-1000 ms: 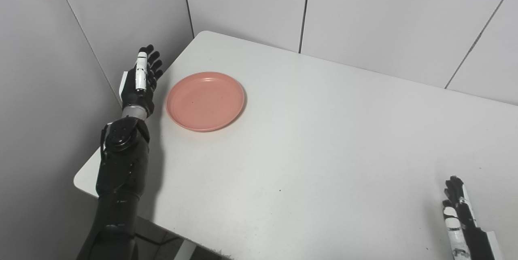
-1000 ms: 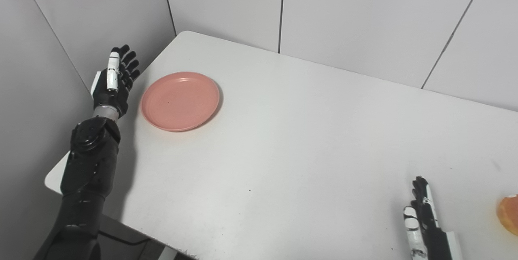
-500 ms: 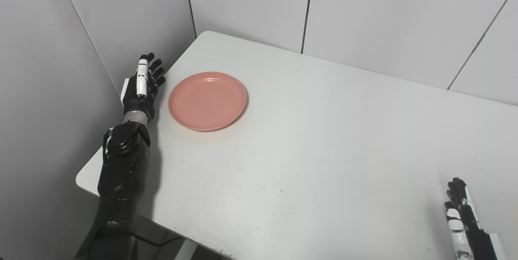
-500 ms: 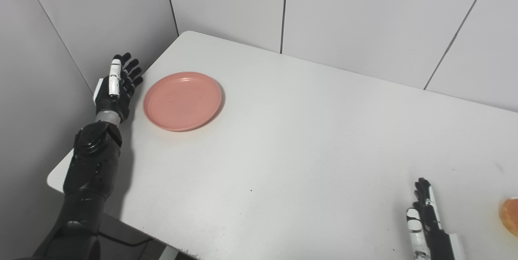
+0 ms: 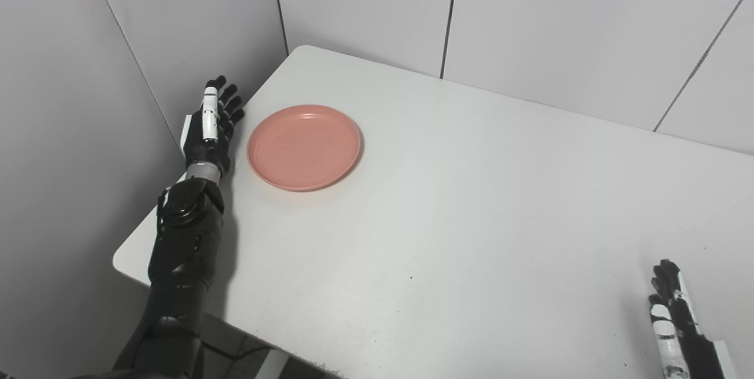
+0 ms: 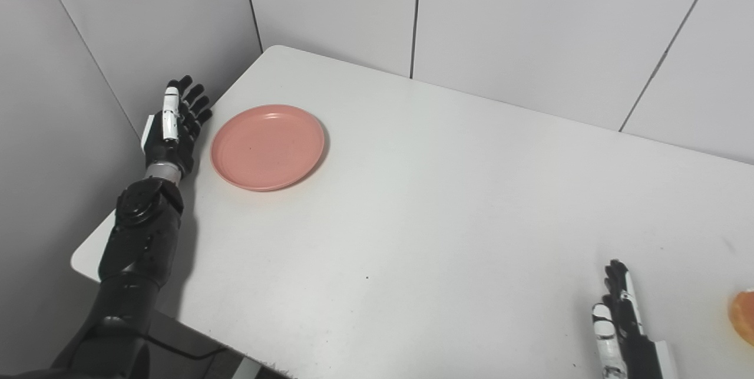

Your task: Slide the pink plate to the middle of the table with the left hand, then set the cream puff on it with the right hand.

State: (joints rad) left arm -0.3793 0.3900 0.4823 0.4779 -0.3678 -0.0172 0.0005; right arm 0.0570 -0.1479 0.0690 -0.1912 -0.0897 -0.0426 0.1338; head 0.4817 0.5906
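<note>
Fingers spread, left hand (image 5: 207, 131) stands empty just beside unmarked pink plate (image 5: 304, 147).

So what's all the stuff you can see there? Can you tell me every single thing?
table: one, white, fills most of the picture, set into a corner of the walls
pink plate: one, pink, empty, on the table near its left edge
cream puff: one, orange-brown, on the table at the far right; only a bit shows, in the right eye view alone
wall panels: several, pale grey, behind the table and along its left side
left hand: one, black with a white strip, open, fingers straight, just left of the plate and not touching it
right hand: one, black and white, open, holds nothing, low at the right, left of the cream puff
</note>
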